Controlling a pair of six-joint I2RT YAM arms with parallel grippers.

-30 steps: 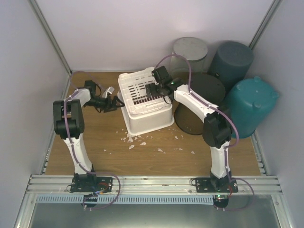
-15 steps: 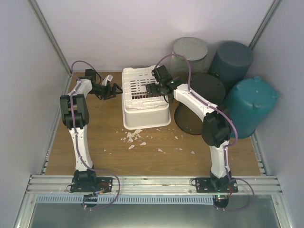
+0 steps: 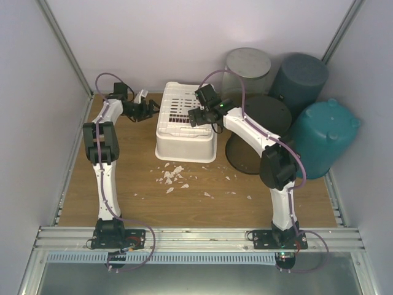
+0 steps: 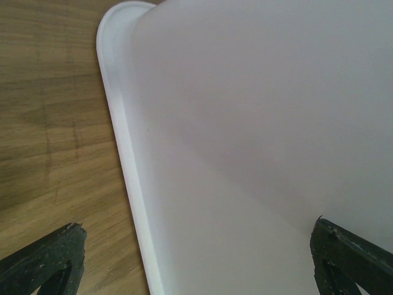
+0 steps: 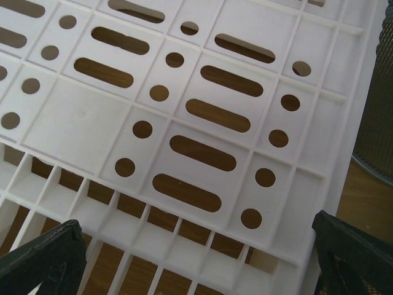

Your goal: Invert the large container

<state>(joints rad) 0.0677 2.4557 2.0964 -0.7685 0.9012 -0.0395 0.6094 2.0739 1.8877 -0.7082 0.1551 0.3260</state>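
Wooden table (image 3: 123, 184) between pale walls (image 3: 153, 43) bears white container (image 3: 184, 138), scattered chips (image 3: 172, 177)

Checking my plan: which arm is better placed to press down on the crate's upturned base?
Right. The right gripper is open over the crate's slotted base; the left gripper faces its side wall.

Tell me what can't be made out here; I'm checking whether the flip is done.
Top view: container far rim, hidden by its own body.
Left wrist view: left end effector fingers cut off by the frame; contact unclear.
Top view: white scraps too small to identify.
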